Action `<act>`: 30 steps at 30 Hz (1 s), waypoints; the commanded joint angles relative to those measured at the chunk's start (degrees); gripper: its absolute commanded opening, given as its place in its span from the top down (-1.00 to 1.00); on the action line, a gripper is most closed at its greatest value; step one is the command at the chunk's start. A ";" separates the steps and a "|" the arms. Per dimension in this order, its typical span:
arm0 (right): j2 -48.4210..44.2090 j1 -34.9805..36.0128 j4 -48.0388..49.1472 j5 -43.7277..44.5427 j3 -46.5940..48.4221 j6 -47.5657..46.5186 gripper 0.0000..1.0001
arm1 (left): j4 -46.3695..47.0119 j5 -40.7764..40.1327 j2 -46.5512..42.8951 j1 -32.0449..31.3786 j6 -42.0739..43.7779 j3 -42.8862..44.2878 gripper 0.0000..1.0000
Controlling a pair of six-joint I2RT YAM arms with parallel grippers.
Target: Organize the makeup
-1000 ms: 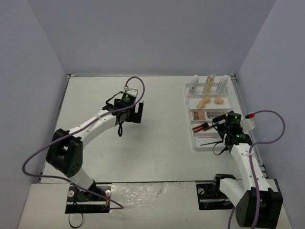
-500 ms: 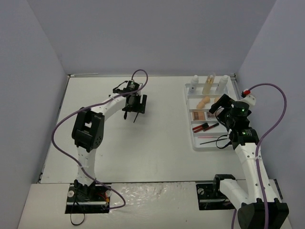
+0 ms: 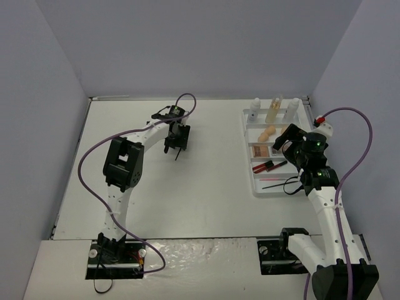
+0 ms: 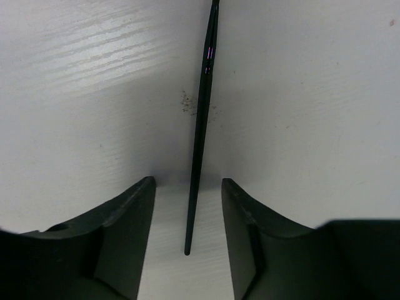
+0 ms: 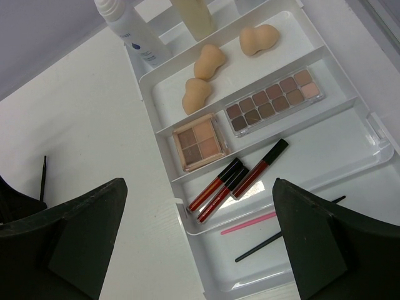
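Pale grey walls close in a white desk (image 3: 206,187). Nearer, the right arm stands bent over the white tray (image 5: 325,153). The right fingers (image 5: 69,244) are spread wide and empty, clear of the sorted lip tubes (image 5: 219,187), palettes (image 5: 275,102) and sponges (image 5: 209,61). Farther out, the left arm stretches low. The left fingers (image 4: 119,237) are part-open astride a loose black brush (image 4: 201,125) lying on the desk, not touching it. I judge them lined up to pinch it.

white tray (image 5: 325,156), beige sponges (image 5: 259,39), red-and-black lip tubes (image 5: 219,187), pink brush (image 5: 250,222).

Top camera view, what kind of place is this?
Probably a lab robot cell: left arm and right arm bolted to a white table, plain grey walls boxing it in.
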 commanded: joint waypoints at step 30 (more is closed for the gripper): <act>9.39 8.79 21.69 -26.56 0.40 4.84 -1.00 | 12.43 3.41 -17.78 -3.95 -2.19 -18.60 1.00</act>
